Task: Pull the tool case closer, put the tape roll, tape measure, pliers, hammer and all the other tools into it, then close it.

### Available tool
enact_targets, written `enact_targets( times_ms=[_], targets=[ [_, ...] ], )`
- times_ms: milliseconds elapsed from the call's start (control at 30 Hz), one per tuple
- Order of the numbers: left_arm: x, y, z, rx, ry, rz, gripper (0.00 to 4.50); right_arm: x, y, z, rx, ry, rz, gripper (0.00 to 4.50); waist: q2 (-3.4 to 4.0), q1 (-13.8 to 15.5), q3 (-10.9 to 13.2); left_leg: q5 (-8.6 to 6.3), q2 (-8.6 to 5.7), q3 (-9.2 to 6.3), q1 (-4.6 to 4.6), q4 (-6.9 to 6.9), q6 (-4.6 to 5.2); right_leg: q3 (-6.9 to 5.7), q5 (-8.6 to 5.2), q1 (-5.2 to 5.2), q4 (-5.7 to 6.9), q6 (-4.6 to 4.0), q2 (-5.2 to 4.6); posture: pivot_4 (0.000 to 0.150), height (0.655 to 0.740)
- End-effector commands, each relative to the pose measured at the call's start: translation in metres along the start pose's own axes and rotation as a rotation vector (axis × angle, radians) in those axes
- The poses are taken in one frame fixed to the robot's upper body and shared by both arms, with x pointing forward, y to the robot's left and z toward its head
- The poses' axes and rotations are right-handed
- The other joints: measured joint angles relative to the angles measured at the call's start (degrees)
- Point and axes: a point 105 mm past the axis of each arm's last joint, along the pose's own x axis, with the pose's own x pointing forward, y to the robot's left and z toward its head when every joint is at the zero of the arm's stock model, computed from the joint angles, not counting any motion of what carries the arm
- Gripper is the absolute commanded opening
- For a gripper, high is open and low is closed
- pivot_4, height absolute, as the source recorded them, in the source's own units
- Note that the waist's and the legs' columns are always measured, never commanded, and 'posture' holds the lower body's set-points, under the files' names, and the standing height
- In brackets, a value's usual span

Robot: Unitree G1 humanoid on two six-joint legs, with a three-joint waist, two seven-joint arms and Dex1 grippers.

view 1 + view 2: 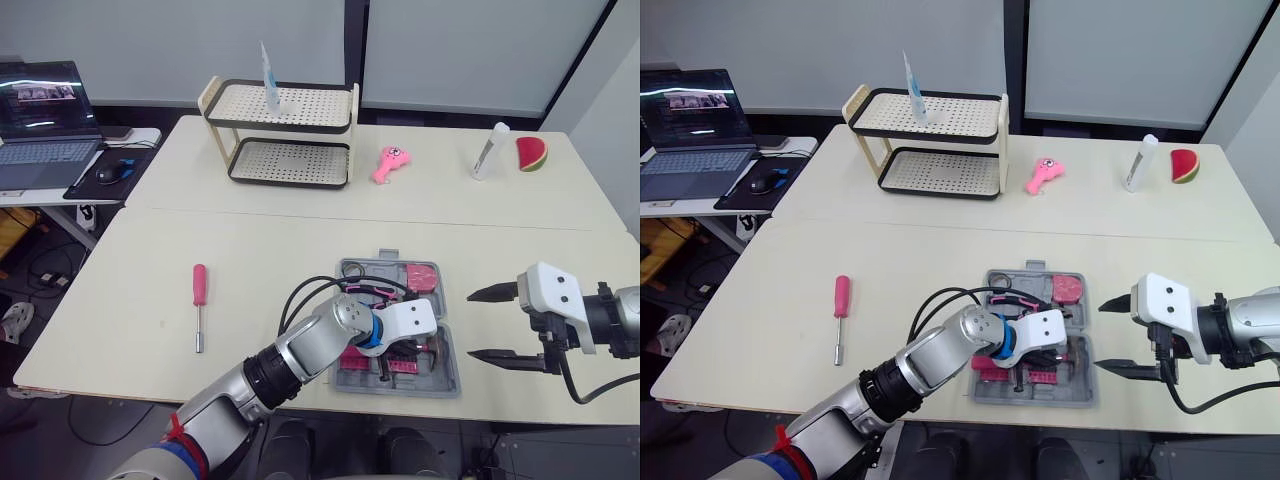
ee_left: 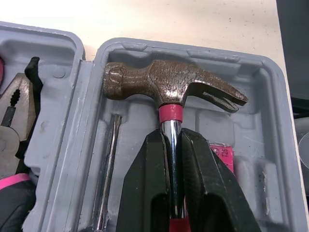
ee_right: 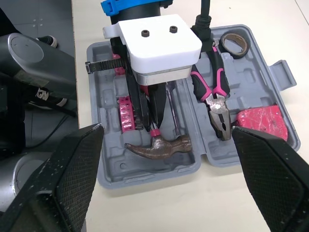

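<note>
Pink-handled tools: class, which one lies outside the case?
The screwdriver, lying alone on the table to the left of the case. The hammer and pliers sit inside it, the hammer held by the left gripper.

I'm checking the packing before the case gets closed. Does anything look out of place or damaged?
One tool is not packed: the pink-handled screwdriver lies alone on the table, well off to the left of the tool case. The hammer, held by the left gripper inside the case, has a rusty-looking, pitted head.
</note>
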Motion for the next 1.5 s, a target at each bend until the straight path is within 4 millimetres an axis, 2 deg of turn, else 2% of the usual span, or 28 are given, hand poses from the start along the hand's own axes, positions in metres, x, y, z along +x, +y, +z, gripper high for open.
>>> enact_targets(
  times_ms=[33, 367, 500, 667, 800, 900, 1000, 1100, 1233, 1467, 1500],
  targets=[
    [0.003, -0.003, 0.016, 0.074, -0.038, -0.011, 0.06, -0.007, -0.002, 0.009, -0.045, 0.005, -0.029, 4.50, 0.00, 0.01, 0.00, 0.00, 0.00, 0.00, 0.00, 0.00, 0.00, 0.00, 0.00, 0.00, 0.00, 0.00, 0.00, 0.150, 0.7290],
    [0.006, -0.002, 0.015, 0.074, -0.026, -0.019, 0.06, -0.007, 0.000, 0.008, -0.042, 0.009, -0.029, 4.50, 0.00, -0.01, 0.00, 0.00, 0.00, -0.01, 0.00, 0.00, 0.00, 0.00, 0.00, 0.01, -0.01, 0.00, 0.00, 0.150, 0.7290],
    [-0.002, 0.001, 0.023, 0.061, -0.058, -0.006, 1.36, -0.007, 0.000, 0.009, -0.041, 0.007, -0.032, 4.50, 0.00, 0.00, 0.00, 0.00, 0.00, -0.01, 0.00, 0.00, 0.00, 0.00, 0.00, 0.03, -0.01, 0.00, 0.00, 0.150, 0.7290],
    [-0.026, 0.008, 0.037, 0.056, -0.115, 0.034, 2.85, -0.007, 0.001, 0.010, -0.039, 0.000, -0.037, 4.50, 0.00, -0.02, 0.00, 0.00, 0.01, -0.02, 0.02, 0.00, 0.00, 0.00, 0.00, 0.04, -0.01, 0.00, 0.00, 0.150, 0.7290],
    [-0.055, 0.019, 0.044, 0.060, -0.180, 0.072, 4.12, -0.006, 0.001, 0.012, -0.041, -0.014, -0.045, 4.50, 0.00, -0.04, 0.00, 0.00, 0.01, -0.02, 0.02, 0.00, 0.00, -0.01, 0.00, 0.06, -0.03, 0.00, 0.00, 0.150, 0.7290],
    [-0.072, 0.019, 0.036, 0.122, -0.207, 0.045, 4.12, -0.005, 0.000, 0.013, -0.042, -0.020, -0.050, 4.50, 0.01, -0.04, 0.00, 0.00, 0.02, -0.02, 0.08, -0.01, -0.01, 0.00, 0.00, 0.10, -0.03, 0.00, 0.00, 0.150, 0.7290],
    [-0.081, 0.017, 0.018, 0.120, -0.190, -0.002, 4.12, -0.003, -0.001, 0.013, -0.043, -0.026, -0.053, 4.50, 0.02, -0.05, 0.00, 0.00, 0.03, -0.01, 0.15, -0.03, -0.01, -0.01, 0.00, 0.16, -0.05, 0.00, 0.00, 0.150, 0.7290],
    [-0.085, 0.012, 0.004, 0.149, -0.156, -0.040, 3.52, -0.003, -0.001, 0.013, -0.045, -0.029, -0.054, 4.50, 0.02, -0.04, 0.00, 0.00, 0.03, -0.01, 0.20, -0.04, 0.00, -0.01, 0.00, 0.22, -0.10, 0.00, 0.00, 0.150, 0.7290],
    [-0.079, 0.005, -0.013, 0.155, -0.117, -0.068, 2.35, -0.002, 0.000, 0.013, -0.043, -0.031, -0.054, 4.50, 0.02, 0.08, 0.00, 0.00, 0.01, -0.01, 0.20, -0.04, 0.00, -0.02, 0.00, 0.26, -0.16, 0.00, -0.02, 0.150, 0.7290],
    [-0.059, 0.007, -0.018, 0.141, -0.096, -0.050, 0.10, -0.002, 0.000, 0.013, -0.042, -0.027, -0.053, 4.50, 0.02, 0.00, 0.00, -0.02, 0.01, 0.00, 0.22, -0.04, 0.03, -0.01, 0.00, 0.26, -0.15, 0.00, -0.01, 0.150, 0.7290],
    [-0.056, 0.008, -0.019, 0.141, -0.088, -0.043, 0.01, -0.002, 0.000, 0.013, -0.042, -0.026, -0.054, 4.50, 0.02, 0.00, 0.00, -0.02, 0.02, 0.00, 0.22, -0.04, 0.03, -0.01, 0.00, 0.26, -0.14, 0.00, -0.01, 0.150, 0.7290]
  ],
)
